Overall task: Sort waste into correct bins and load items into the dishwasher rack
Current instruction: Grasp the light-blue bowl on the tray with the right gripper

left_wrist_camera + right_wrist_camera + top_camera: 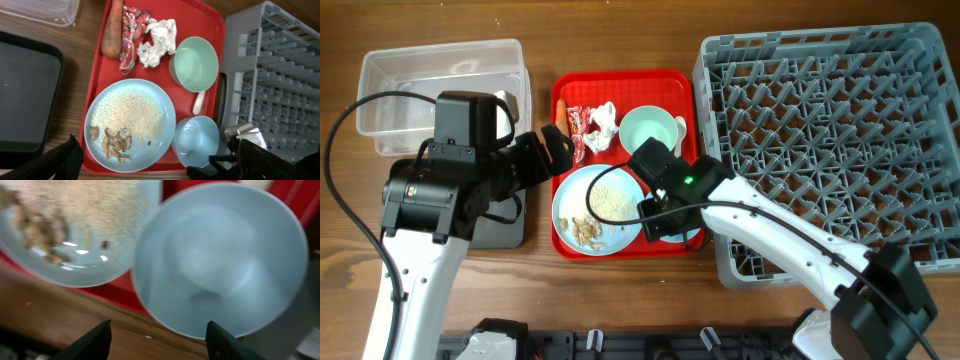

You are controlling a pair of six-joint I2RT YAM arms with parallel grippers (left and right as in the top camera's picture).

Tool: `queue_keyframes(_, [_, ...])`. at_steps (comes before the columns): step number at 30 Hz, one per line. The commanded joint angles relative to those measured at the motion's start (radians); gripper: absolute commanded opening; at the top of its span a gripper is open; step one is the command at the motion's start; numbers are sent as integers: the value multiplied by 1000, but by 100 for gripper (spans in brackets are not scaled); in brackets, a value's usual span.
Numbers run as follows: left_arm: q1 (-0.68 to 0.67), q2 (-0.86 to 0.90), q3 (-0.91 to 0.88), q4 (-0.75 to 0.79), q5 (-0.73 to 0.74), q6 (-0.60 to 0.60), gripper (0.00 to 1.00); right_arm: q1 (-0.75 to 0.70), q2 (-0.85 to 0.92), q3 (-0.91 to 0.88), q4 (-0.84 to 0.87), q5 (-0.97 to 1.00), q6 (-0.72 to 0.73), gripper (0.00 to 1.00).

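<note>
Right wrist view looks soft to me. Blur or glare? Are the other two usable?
Right wrist: blurred throughout; the light blue bowl and pale blue plate have smeared rims, with small glare spots on the plate. Left wrist: sharp; the rice grains and the wrapper print resolve. Overhead: sharp and evenly lit with soft shadows only, though the right arm covers most of that bowl.

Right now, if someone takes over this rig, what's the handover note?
Left gripper: open, empty, over the red tray's left side.
Right gripper: open, over the blue bowl, not gripping.
Carrot, wrapper, tissue, green bowl, spoon, plate with rice and scraps: on the red tray too.
Done: nothing; tub, black tray and rack look empty.
Left: all sorting, all loading.
</note>
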Motion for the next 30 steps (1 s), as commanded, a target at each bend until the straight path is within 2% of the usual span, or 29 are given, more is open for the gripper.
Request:
queue_keyframes(1, [-2, 0, 6, -5, -59, -10, 100, -40, 5, 1, 60, 200, 46, 66])
queue_keyframes(6, [-2, 0, 6, -4, -59, -10, 100, -138, 8, 0, 254, 178, -316, 68])
queue_keyframes(10, [-2, 0, 6, -6, -59, -9, 100, -198, 48, -1, 268, 142, -453, 68])
queue_keyframes(13, [-2, 0, 6, -8, -59, -9, 100, -215, 113, -1, 267, -28, -626, 70])
queue_keyframes(15, [-2, 0, 6, -8, -59, -9, 100, -215, 145, -1, 264, -85, -630, 70])
queue_keyframes(17, [-2, 0, 6, -8, -59, -10, 100, -215, 179, -1, 261, -99, -626, 61])
queue_keyframes(19, [-2, 0, 6, -8, -59, -9, 100, -215, 210, -1, 254, -99, -626, 59])
queue_keyframes(21, [-2, 0, 6, -8, -59, -9, 100, -215, 233, -1, 241, -98, -623, 41])
queue_keyframes(22, [-2, 0, 6, -8, -59, -10, 100, -215, 235, -1, 236, -97, -620, 37])
queue_keyframes(23, [-2, 0, 6, -8, -59, -9, 100, -215, 234, -1, 235, -81, -605, 27])
queue_keyframes(25, [-2, 0, 6, -8, -59, -10, 100, -215, 227, 1, 225, -11, -563, 20])
queue_keyframes(27, [-2, 0, 6, -8, -59, -9, 100, -215, 203, 2, 199, 55, -536, 8])
queue_keyframes(28, [-2, 0, 6, -8, -59, -10, 100, -215, 180, 2, 184, 56, -534, 4])
queue_keyframes(30, [-2, 0, 6, -8, -59, -10, 100, -215, 132, 6, 170, 55, -518, 4])
